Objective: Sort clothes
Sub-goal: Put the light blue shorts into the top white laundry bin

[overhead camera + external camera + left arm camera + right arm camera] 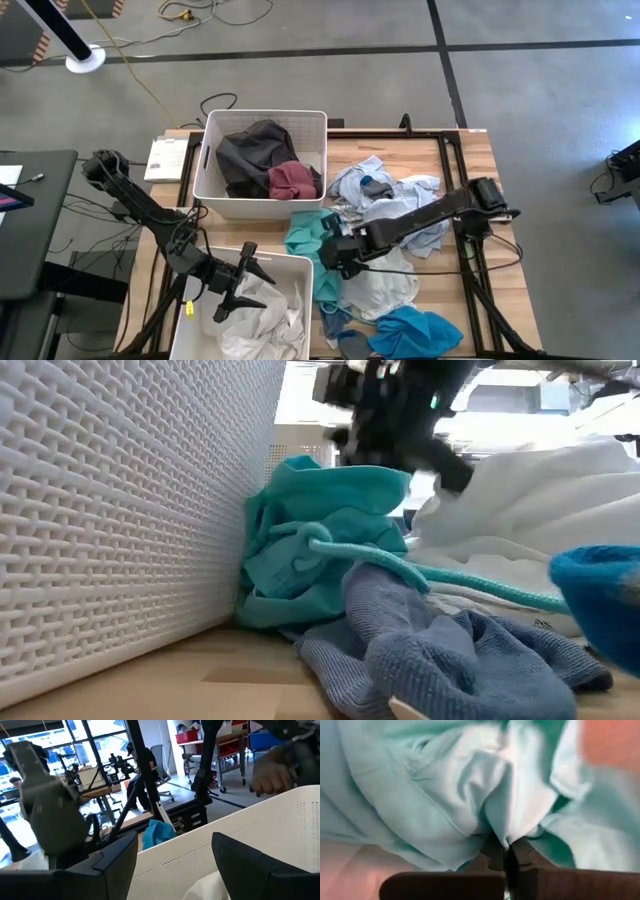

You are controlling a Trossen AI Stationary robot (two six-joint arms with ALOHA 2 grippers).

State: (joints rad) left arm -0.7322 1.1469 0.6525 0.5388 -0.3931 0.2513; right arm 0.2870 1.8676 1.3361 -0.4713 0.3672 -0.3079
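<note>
Here, the right claw (pixel 335 254) reaches into the clothes heap on the wooden counter (pixel 470 170), its fingers clenched on a fold of the teal garment (pixel 308 240); the right wrist view shows the cloth bunched and pinched between the tips, a grip that seems meant to lift it free of the pile. The teal garment lies against the wall of the near white bin (pixel 300 270), with a grey-blue cloth (pixel 440 650) touching it on the counter and a teal drawstring (pixel 400 565) draped across. Beside them sprawl the white garments (pixel 385 285), a bright blue piece (pixel 415 330) at the counter's near edge. The left claw (pixel 240 285) hangs over the near bin, fingers spread and released, above white laundry (pixel 265 320) already inside. The far white bin (pixel 262 122) holds a dark grey garment (pixel 250 150) and a maroon one (pixel 292 180), suggesting lights and darks go apart.
</note>
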